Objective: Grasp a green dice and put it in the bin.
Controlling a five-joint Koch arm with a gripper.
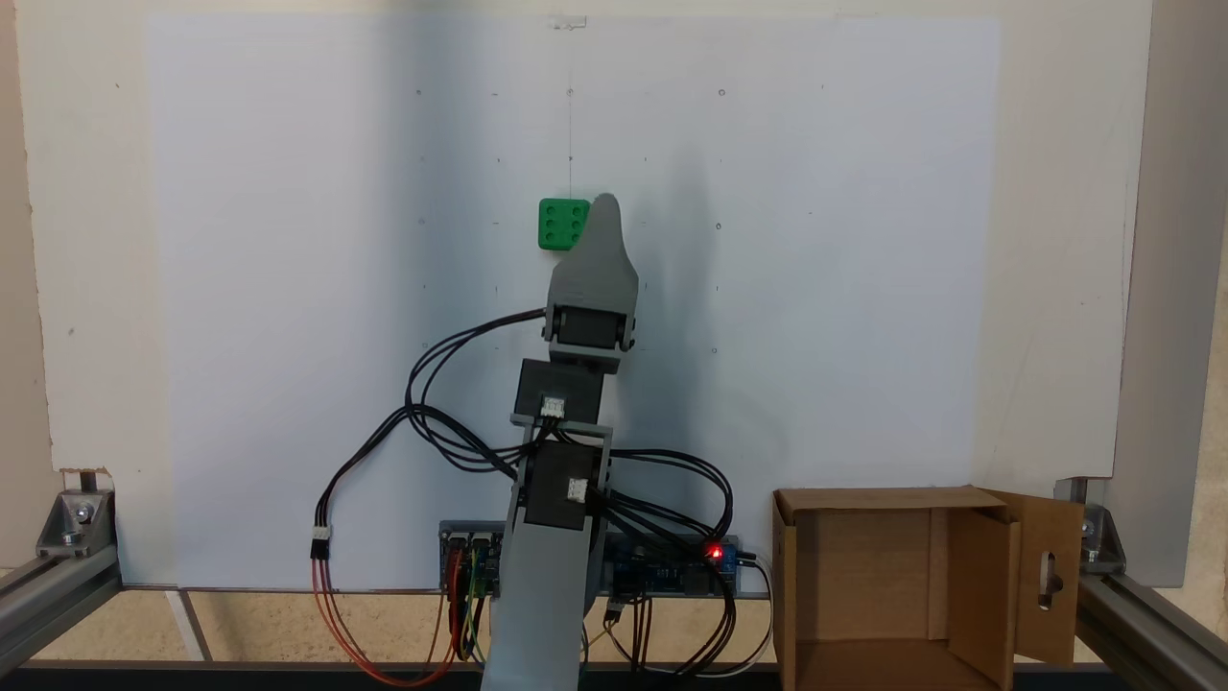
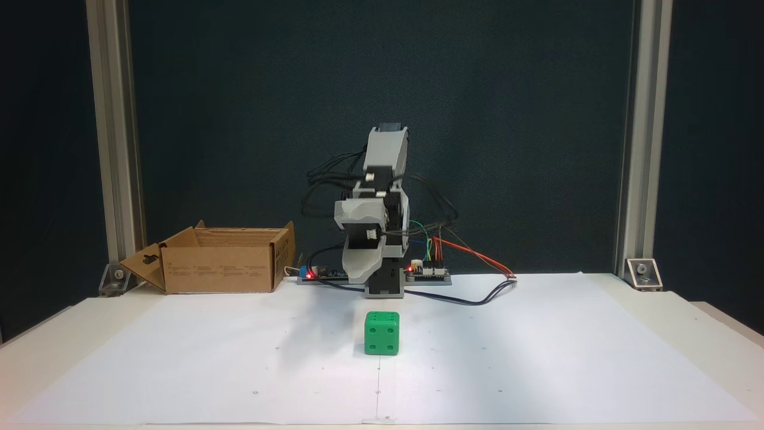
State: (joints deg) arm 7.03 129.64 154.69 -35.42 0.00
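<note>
Green dice (image 1: 562,224) (image 2: 382,333) resting on white paper sheet (image 1: 288,336) (image 2: 239,358) covering the desk (image 2: 686,316), six-pip face up in a fixed view, four-pip face toward the camera in the other. Not held, sitting flat on the sheet.

Claw (image 1: 605,203) (image 2: 358,276) raised above the sheet, its tip overlapping the dice's right edge in a fixed view; in the other fixed view, well behind the dice and clear of it, hanging low in front of the arm base. Both grey jaws visible in one view, one above the other with a gap between, so partly open.

Bin (image 1: 863,566) (image 2: 221,263), brown cardboard, open at top, well apart from the dice near the arm base; slotted flap (image 1: 1049,576) (image 2: 144,266) folded outward. Inside looks bare.

Controller boards (image 1: 672,566) (image 2: 427,273) with red LED lit beside the base. Aluminium frame posts (image 2: 113,131) at the desk sides.
</note>
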